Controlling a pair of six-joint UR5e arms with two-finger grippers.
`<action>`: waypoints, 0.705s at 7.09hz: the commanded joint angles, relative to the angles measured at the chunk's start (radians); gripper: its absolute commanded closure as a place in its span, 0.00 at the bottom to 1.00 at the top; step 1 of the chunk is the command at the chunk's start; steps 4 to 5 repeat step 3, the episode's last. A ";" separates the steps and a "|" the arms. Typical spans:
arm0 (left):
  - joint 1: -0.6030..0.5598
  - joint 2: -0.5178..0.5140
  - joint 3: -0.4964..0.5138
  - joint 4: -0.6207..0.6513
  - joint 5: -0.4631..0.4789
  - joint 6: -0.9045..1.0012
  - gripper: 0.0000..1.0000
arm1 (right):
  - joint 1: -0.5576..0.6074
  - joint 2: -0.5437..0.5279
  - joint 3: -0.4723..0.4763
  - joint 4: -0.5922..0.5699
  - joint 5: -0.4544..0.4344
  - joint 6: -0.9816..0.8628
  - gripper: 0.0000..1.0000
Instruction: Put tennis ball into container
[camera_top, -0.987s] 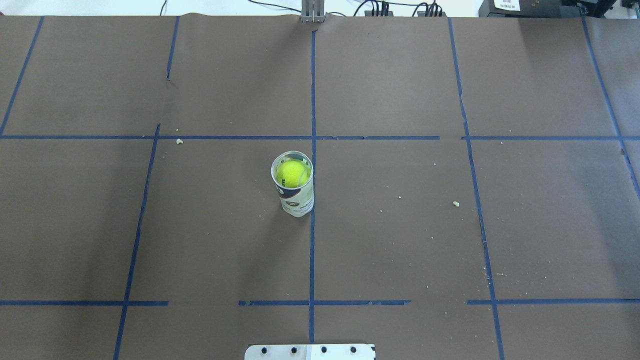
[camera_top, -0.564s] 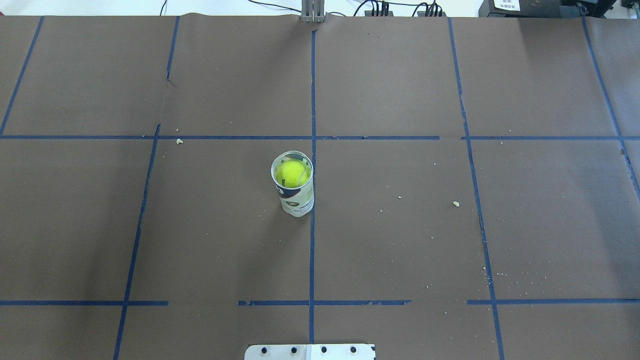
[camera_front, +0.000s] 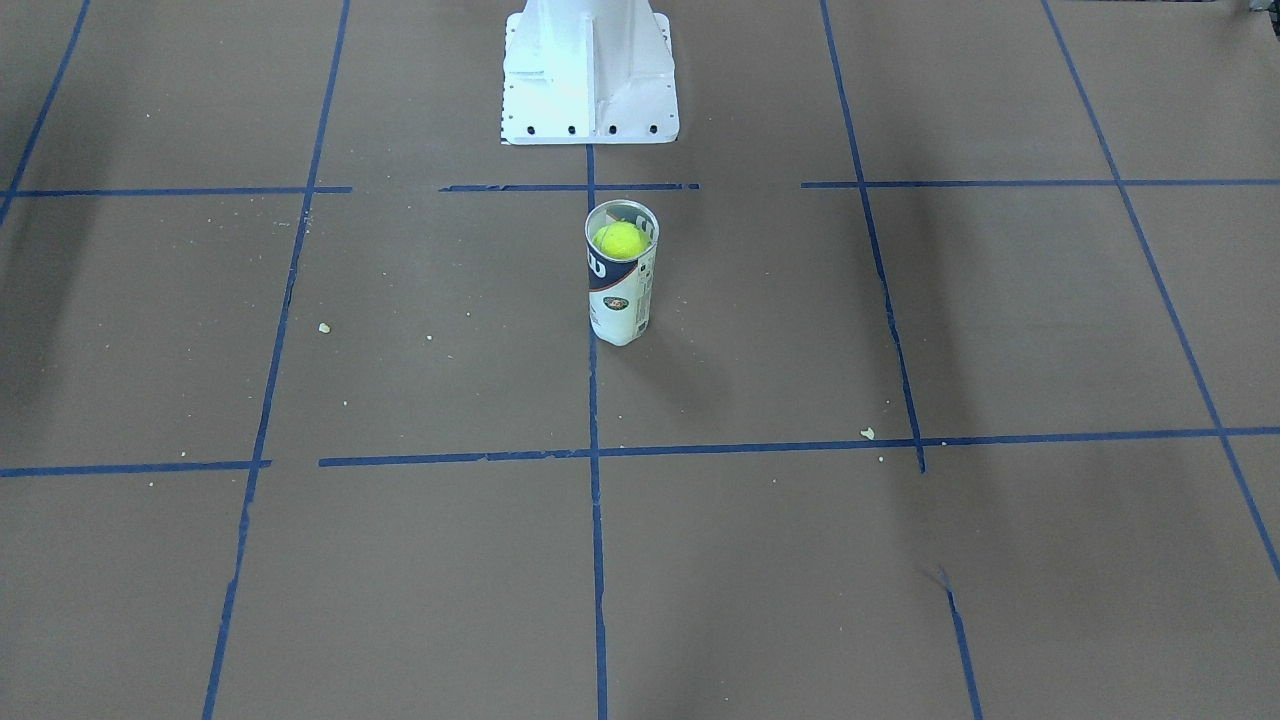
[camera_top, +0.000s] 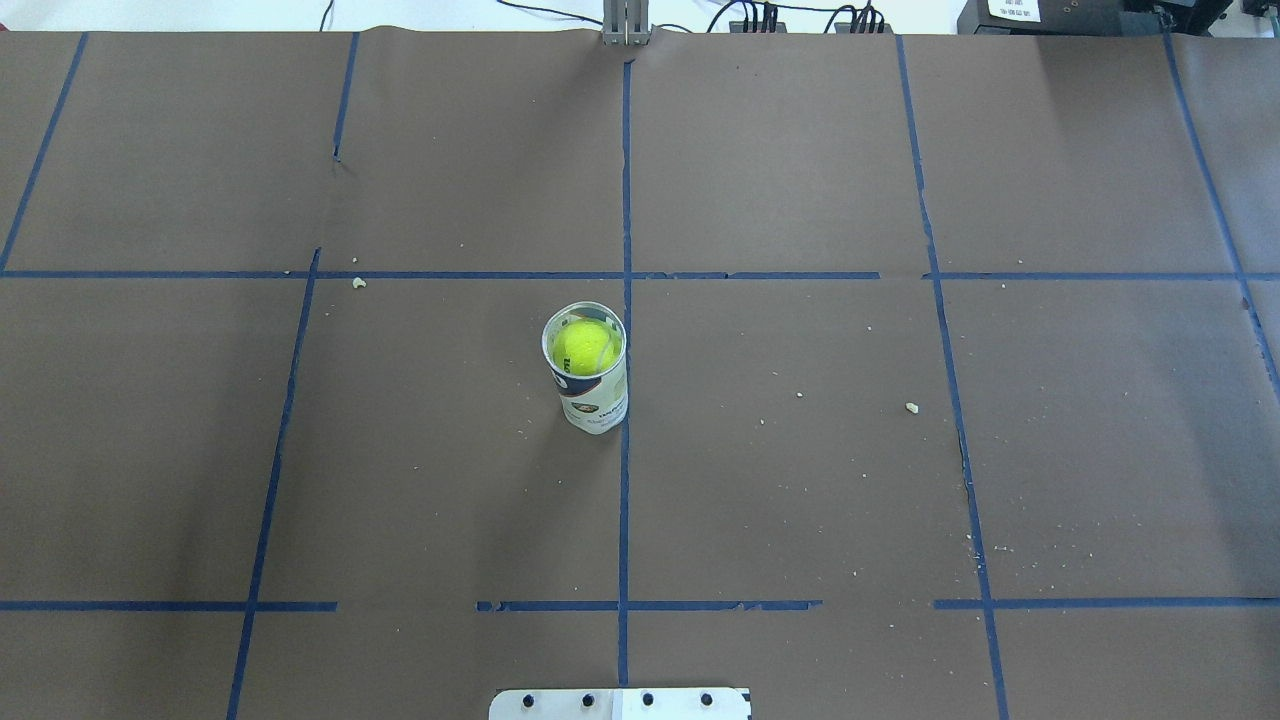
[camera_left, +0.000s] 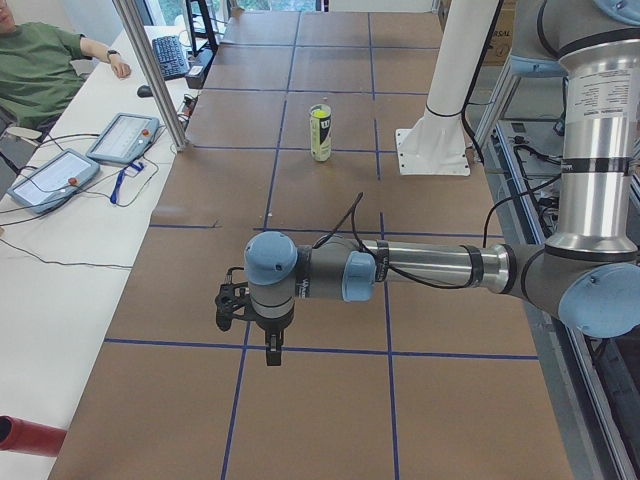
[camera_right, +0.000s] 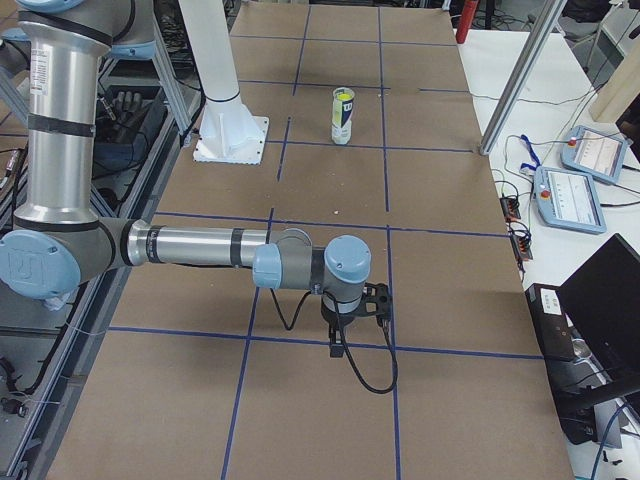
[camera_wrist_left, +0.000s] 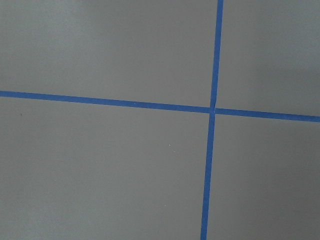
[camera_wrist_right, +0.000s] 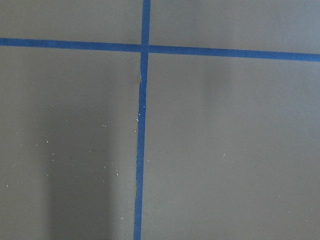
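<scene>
The tennis ball (camera_top: 585, 347) sits inside the upright container (camera_top: 596, 402), near its silvery rim, just left of the table's centre line. The front-facing view shows the ball (camera_front: 620, 240) in the top of the tube (camera_front: 620, 300) too. No gripper is near it. The left gripper (camera_left: 228, 306) appears only in the exterior left view, low over the brown table far from the tube (camera_left: 320, 140); whether it is open or shut I cannot tell. The right gripper (camera_right: 380, 300) appears only in the exterior right view, likewise far from the tube (camera_right: 342, 125), state unclear. Both wrist views hold only paper and tape.
The white pedestal base (camera_front: 590, 75) stands behind the tube on the robot's side. Blue tape lines (camera_top: 625, 500) grid the brown paper. Tablets (camera_left: 95, 150) and cables lie on the side bench, where a person (camera_left: 40, 70) sits. Small crumbs (camera_top: 911, 407) dot the paper.
</scene>
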 joint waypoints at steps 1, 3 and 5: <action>0.000 0.000 -0.001 0.001 0.000 0.000 0.00 | 0.000 -0.001 0.000 0.000 0.000 0.000 0.00; 0.000 0.000 -0.008 0.006 0.000 0.000 0.00 | 0.000 -0.001 0.000 0.000 0.000 0.000 0.00; 0.000 0.000 -0.008 0.006 0.000 0.000 0.00 | 0.000 -0.001 0.000 0.000 0.000 0.000 0.00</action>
